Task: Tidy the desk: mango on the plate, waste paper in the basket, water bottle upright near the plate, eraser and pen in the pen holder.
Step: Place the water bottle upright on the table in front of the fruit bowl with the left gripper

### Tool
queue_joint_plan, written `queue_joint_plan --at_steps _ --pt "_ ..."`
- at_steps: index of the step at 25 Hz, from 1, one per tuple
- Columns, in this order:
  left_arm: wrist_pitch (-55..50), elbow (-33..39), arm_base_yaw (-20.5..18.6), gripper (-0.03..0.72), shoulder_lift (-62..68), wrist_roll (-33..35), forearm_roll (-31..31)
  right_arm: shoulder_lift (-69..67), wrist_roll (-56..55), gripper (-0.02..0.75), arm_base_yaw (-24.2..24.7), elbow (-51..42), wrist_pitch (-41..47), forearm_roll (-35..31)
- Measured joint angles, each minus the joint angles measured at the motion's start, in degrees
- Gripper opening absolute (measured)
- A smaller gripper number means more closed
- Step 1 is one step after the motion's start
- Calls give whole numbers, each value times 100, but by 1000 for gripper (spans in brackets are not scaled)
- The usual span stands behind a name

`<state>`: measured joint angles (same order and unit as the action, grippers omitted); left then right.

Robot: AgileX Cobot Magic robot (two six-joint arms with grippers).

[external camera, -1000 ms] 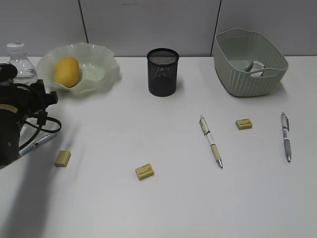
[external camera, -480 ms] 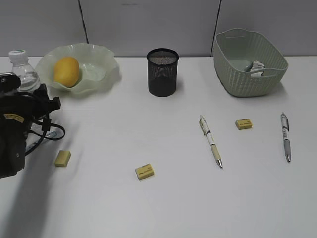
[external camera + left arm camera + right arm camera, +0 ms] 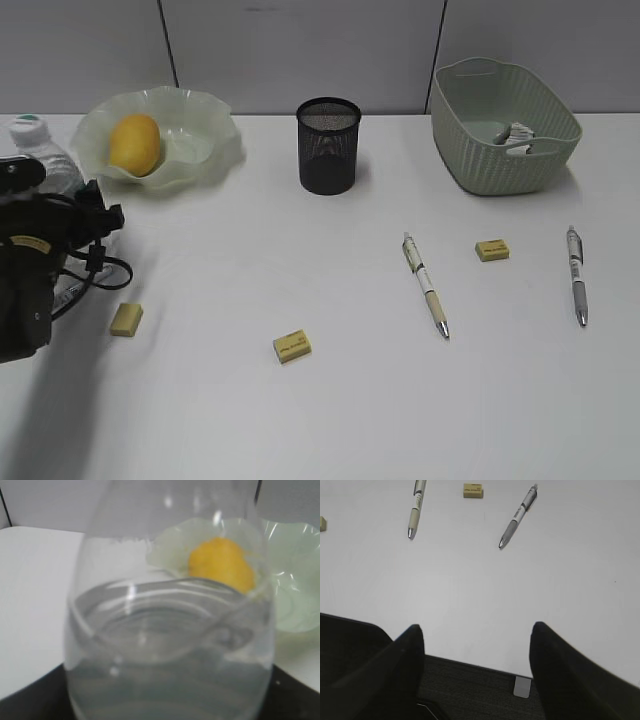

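The clear water bottle (image 3: 40,155) stands upright at the far left of the desk (image 3: 330,400), next to the plate (image 3: 200,140). My left gripper (image 3: 167,705) is open around the bottle (image 3: 170,645), which fills the left wrist view. The mango (image 3: 134,143) lies on the plate. The waste paper (image 3: 517,134) lies in the basket (image 3: 500,165). The black mesh pen holder (image 3: 328,146) stands at the back middle. Three pens (image 3: 426,284) (image 3: 576,274) and three erasers (image 3: 126,319) (image 3: 292,346) (image 3: 492,250) lie on the desk. My right gripper (image 3: 477,640) is open and empty.
The left arm (image 3: 30,270) and its cables cover the desk's left edge. The right gripper hangs over the desk's front edge (image 3: 470,662), with dark floor below. Two pens (image 3: 416,505) (image 3: 518,516) and an eraser (image 3: 473,490) lie ahead of it.
The left arm has lowered the water bottle; its cap has dropped from above the plate's rim to level with it. Nothing else has moved.
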<state>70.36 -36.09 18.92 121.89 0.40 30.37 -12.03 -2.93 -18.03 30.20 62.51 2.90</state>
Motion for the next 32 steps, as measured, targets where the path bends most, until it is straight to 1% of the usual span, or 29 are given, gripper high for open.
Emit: queue_joint_plan --at_steps 3,5,13,18,21,24,28,30,32 --pt "-69 0 0 622 6 0 -6 0 0 522 0 0 0 0" --pt "-75 0 0 639 6 0 -6 0 0 522 0 0 0 5" --pt "-85 122 24 645 -6 0 -6 0 0 522 0 0 0 5" --pt "-99 542 70 645 -245 0 -49 0 0 522 0 0 0 5" --pt "-99 767 70 645 -504 -2 -233 0 0 522 0 0 -4 5" --pt "-99 1046 70 645 -891 -6 -542 0 0 522 0 0 -4 5" --pt "-113 1486 70 645 -1498 -40 -646 0 0 522 0 0 -4 5" --pt "-470 1617 70 645 -1874 -40 -687 0 0 522 0 0 -4 5" --pt "-1223 1643 70 639 -2335 -40 -875 0 0 522 0 0 -4 5"
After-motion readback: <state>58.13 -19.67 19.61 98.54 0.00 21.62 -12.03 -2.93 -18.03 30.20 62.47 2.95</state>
